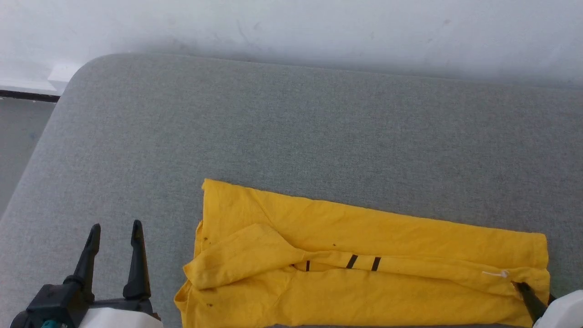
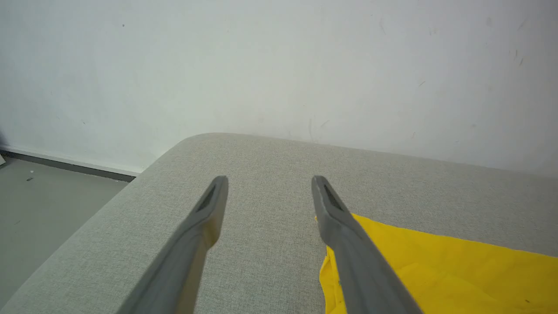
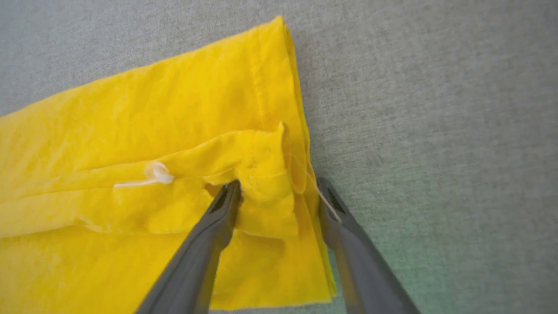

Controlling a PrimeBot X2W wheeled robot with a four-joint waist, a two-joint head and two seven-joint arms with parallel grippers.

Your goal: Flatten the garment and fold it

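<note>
Jaws wide; grey cushion (image 1: 291,127), white wall (image 1: 291,27).

No legible text, brand, number or sign in any view, so far as we can read; garment (image 1: 364,228) carries three short black bars (image 1: 351,261) along a fold, which we take as strokes of a print, not letters or digits; a small pale plastic loop (image 3: 154,174) near its edge bears no writing we can make out.
</note>
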